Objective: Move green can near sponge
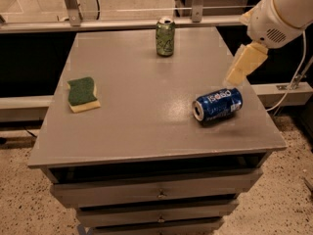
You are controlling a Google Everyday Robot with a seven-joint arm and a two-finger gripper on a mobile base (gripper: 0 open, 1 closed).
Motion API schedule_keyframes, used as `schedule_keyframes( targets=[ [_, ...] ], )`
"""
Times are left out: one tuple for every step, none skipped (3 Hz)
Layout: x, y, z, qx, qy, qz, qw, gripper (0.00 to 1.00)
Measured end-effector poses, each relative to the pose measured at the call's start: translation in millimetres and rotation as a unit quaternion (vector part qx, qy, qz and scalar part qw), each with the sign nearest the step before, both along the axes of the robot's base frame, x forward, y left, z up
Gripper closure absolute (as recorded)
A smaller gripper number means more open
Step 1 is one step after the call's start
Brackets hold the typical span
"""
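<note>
Green can (165, 37) upright near far edge of grey table (146, 136), centre. Sponge (82, 94) flat at left side, well apart from can. My gripper (246, 64) hangs over right side, just above toppled blue can (218, 105). Holding nothing; whether the grip is open or closed, I cannot tell from here.

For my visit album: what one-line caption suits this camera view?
Gripper hovers near a lying blue Pepsi can; the green can stands upright at the back, the sponge lies far left.

Gripper (246, 65) at right edge of table (146, 111), blue can (218, 105) just beside; open surface between green can (165, 36) and sponge (83, 93).
</note>
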State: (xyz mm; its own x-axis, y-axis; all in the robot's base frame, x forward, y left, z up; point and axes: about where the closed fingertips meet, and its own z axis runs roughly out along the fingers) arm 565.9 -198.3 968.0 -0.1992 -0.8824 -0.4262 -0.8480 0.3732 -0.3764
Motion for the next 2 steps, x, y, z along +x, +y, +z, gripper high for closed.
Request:
schedule_keyframes(
  targets=[
    [80.3, 31.1, -14.1, 0.048, -0.044, -0.039, 0.9971, 0.00],
    [128.3, 52.0, -23.8, 0.076, -0.069, -0.079, 0.9915, 0.00]
  ],
)
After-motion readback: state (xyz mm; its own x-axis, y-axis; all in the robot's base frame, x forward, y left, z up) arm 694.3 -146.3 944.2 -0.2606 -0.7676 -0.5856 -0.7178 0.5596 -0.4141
